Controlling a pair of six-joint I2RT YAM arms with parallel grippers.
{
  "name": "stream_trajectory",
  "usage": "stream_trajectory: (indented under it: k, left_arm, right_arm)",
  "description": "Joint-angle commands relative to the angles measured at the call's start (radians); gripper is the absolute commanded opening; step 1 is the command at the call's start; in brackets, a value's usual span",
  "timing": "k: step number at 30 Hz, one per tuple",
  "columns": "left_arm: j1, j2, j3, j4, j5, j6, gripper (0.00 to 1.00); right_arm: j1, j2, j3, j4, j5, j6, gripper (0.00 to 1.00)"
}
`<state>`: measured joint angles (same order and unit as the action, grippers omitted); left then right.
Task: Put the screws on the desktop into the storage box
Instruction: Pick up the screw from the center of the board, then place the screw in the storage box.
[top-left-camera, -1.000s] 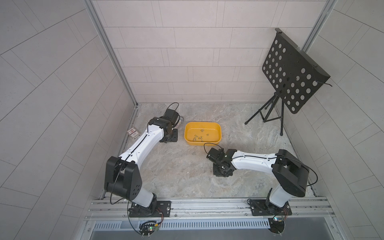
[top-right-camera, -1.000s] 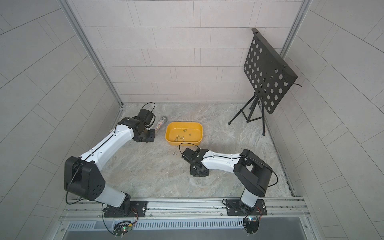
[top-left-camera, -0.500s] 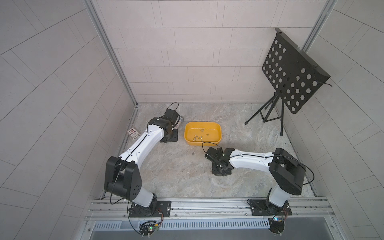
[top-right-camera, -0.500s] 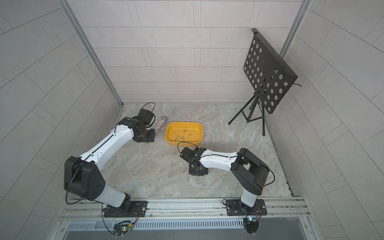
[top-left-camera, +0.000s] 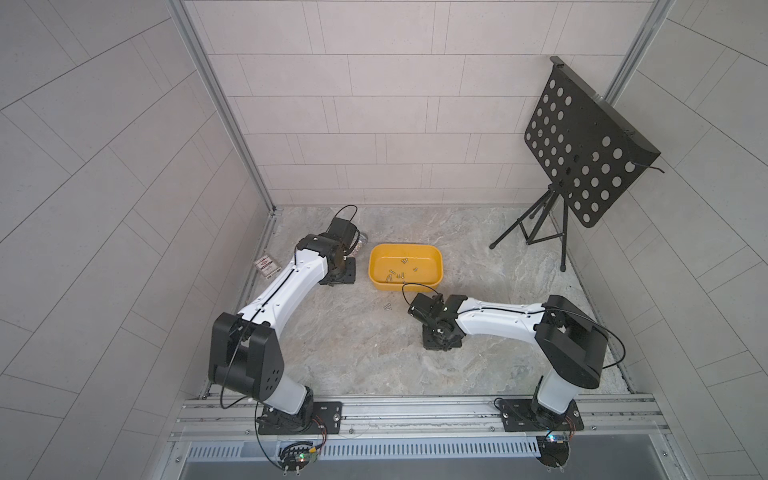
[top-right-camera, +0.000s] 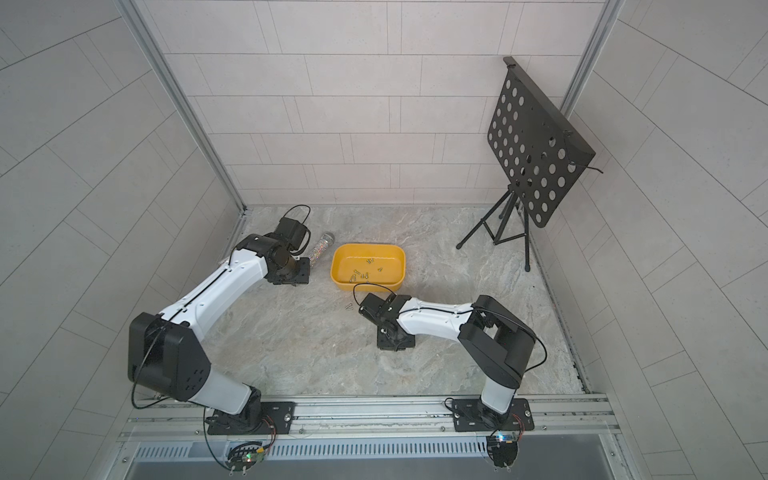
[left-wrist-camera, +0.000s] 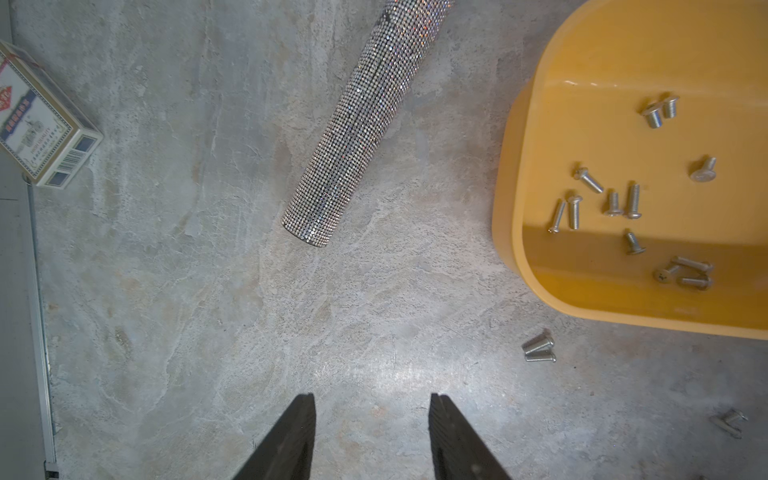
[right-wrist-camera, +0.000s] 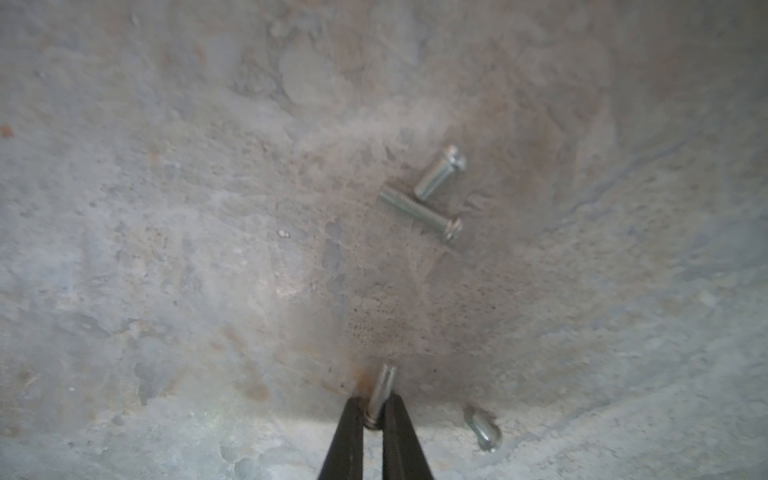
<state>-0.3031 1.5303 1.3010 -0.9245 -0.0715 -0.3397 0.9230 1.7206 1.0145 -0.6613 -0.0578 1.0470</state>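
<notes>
The yellow storage box (top-left-camera: 439, 266) (top-right-camera: 401, 266) stands at mid-desktop with several screws (top-left-camera: 395, 274) (left-wrist-camera: 623, 203) inside. In the right wrist view my right gripper (right-wrist-camera: 374, 401) is shut on one screw (right-wrist-camera: 383, 380), low at the marble desktop (right-wrist-camera: 166, 249). Three more screws lie near it: two crossed ones (right-wrist-camera: 419, 212) ahead and one (right-wrist-camera: 482, 428) beside the fingers. Another pair of loose screws (top-left-camera: 387, 306) (top-right-camera: 348, 307) (left-wrist-camera: 539, 350) lies just in front of the box. My left gripper (left-wrist-camera: 371, 399) is open and empty over bare desktop, left of the box.
A glittery tube (left-wrist-camera: 361, 124) (top-right-camera: 320, 251) lies left of the box. A red-and-white card box (left-wrist-camera: 37, 124) (top-left-camera: 266, 266) sits by the left wall rail. A black perforated music stand (top-left-camera: 582, 145) on a tripod (top-left-camera: 536, 232) occupies the back right corner.
My right gripper has closed its fingers onto a screw on the desktop, and its wrist shifted slightly left. The left arm has not moved.
</notes>
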Motion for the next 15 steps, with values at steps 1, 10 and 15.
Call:
stream_trajectory:
  k: [1, 10, 15]
  left_arm:
    - [0.008, -0.008, -0.012, -0.004, -0.002, 0.008, 0.51]
    - [0.009, -0.010, -0.012, -0.005, -0.002, 0.007, 0.51]
    - [0.011, -0.010, -0.012, -0.004, -0.003, 0.008, 0.51]
  right_arm:
    - [0.007, 0.022, 0.008, -0.025, 0.033, -0.017, 0.07]
    - [0.008, -0.098, 0.083, -0.153, 0.115, -0.047, 0.06]
    - [-0.005, -0.138, 0.156, -0.216, 0.151, -0.083, 0.06]
